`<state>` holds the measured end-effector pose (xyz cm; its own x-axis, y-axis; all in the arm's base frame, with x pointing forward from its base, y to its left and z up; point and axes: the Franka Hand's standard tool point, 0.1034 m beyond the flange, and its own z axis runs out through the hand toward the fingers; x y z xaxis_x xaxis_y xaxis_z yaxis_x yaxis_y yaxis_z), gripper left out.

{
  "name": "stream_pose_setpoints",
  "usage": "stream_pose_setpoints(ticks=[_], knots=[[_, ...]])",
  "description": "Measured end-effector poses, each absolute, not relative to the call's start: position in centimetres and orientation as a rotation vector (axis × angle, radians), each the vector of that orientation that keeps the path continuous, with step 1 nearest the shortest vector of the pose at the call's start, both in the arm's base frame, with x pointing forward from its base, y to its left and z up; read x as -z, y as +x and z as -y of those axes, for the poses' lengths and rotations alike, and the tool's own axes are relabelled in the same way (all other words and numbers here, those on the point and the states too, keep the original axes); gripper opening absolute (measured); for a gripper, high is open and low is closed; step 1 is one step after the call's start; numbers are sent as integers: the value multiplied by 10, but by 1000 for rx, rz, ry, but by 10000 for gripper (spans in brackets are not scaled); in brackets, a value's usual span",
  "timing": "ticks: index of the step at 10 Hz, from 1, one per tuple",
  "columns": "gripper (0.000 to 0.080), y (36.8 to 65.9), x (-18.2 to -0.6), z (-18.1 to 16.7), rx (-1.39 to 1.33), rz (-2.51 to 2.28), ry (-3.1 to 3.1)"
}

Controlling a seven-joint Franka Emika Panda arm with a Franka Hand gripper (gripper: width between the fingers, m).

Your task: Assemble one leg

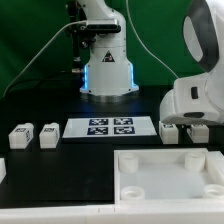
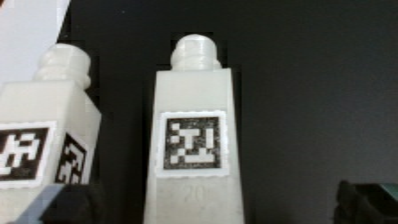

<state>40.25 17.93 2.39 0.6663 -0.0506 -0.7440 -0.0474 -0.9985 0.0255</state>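
Exterior view: gripper (image 1: 186,116) hangs low over a pair of white legs at the exterior view's right, just beside the marker board (image 1: 110,127). Wrist view: the leg (image 2: 192,135) sits centred between the two dark fingers (image 2: 368,200), which stand wide apart, spread and holding nothing, with no contact on the leg. A second leg (image 2: 45,125) lies just beside it, parallel, with a dark gap between them. Both rest on the black table (image 1: 60,105).

Two more legs (image 1: 33,135) sit on the other side of the marker board. The white panel (image 1: 170,172) lies in the foreground. A green backdrop (image 1: 30,40) is behind, and the robot base (image 1: 106,65) glows blue.

The leg lies flat with its tag face up. Its long axis runs from the fingers to its rounded peg tip (image 2: 196,48), which points away from the gripper.
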Motion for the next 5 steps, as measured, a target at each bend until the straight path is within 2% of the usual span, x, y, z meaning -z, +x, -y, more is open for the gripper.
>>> stream_pose_setpoints(ticks=[5], knots=[[649,386,-8,-182,1273,77,2862]])
